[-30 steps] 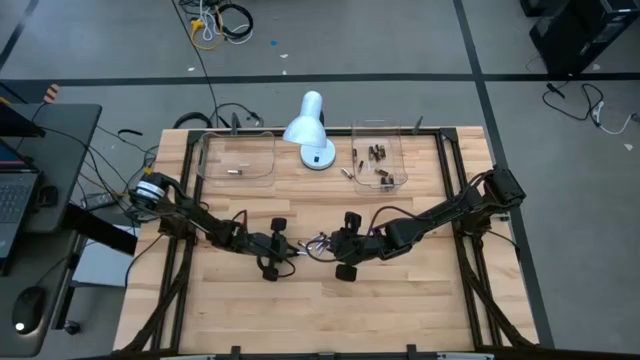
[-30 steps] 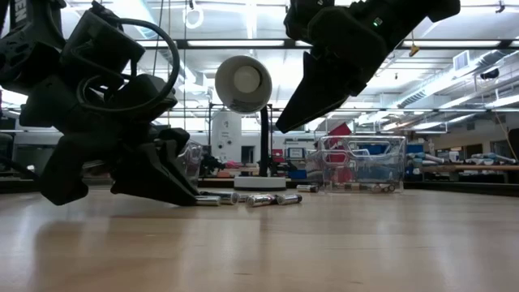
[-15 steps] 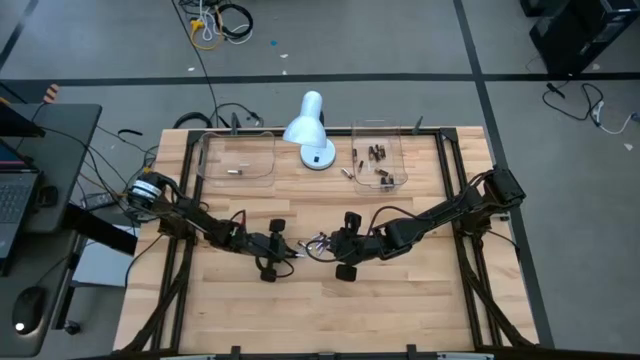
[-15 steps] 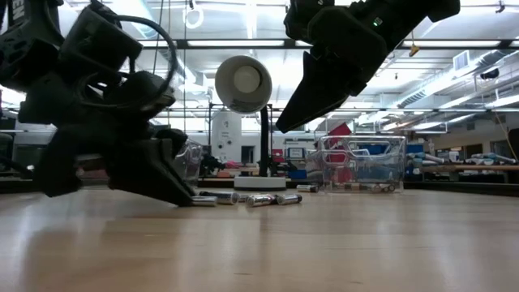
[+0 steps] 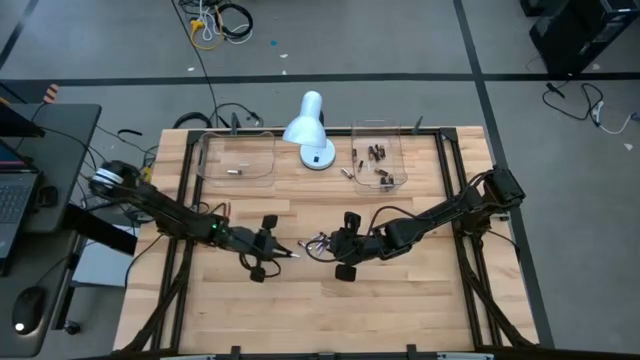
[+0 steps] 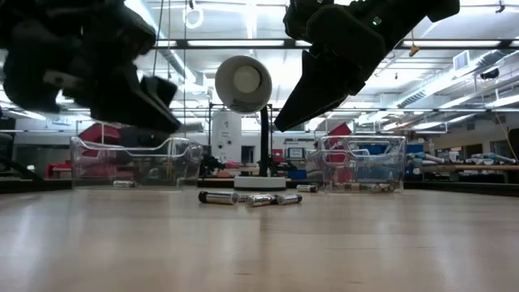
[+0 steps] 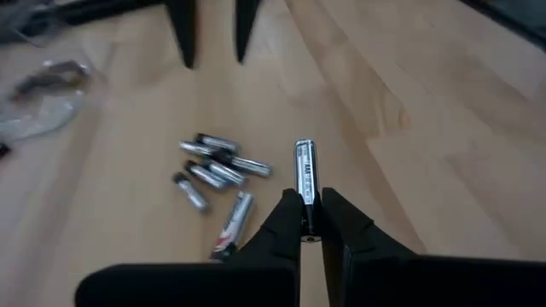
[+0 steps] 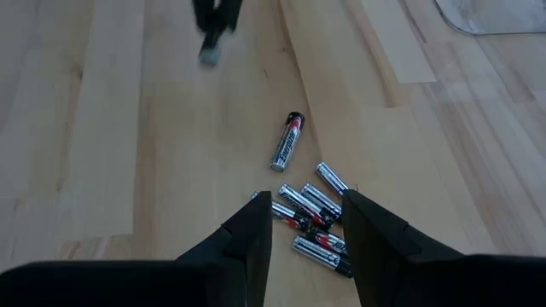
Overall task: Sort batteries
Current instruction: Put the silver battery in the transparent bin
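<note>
Left gripper [image 7: 304, 223]: fingers pinching one silvery-grey cylindrical battery [image 7: 304, 175], lifted off the wooden table [image 5: 400, 300]. Right gripper [image 8: 307, 230]: fingers parted, empty, above the loose silvery battery cluster [image 8: 311, 217] (apparently seven; one outlier at 12 o'clock).

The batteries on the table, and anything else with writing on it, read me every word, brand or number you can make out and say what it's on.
Little text can be read in any view.
Battery held in the left gripper, silver: dark print along its side, reading "AAA".
Lone battery apart from the pile: red-and-black label, reading "Energizer".
Pile of batteries beneath the right gripper: markings too small to read.
Clear trays, white desk lamp: no lettering visible.
</note>
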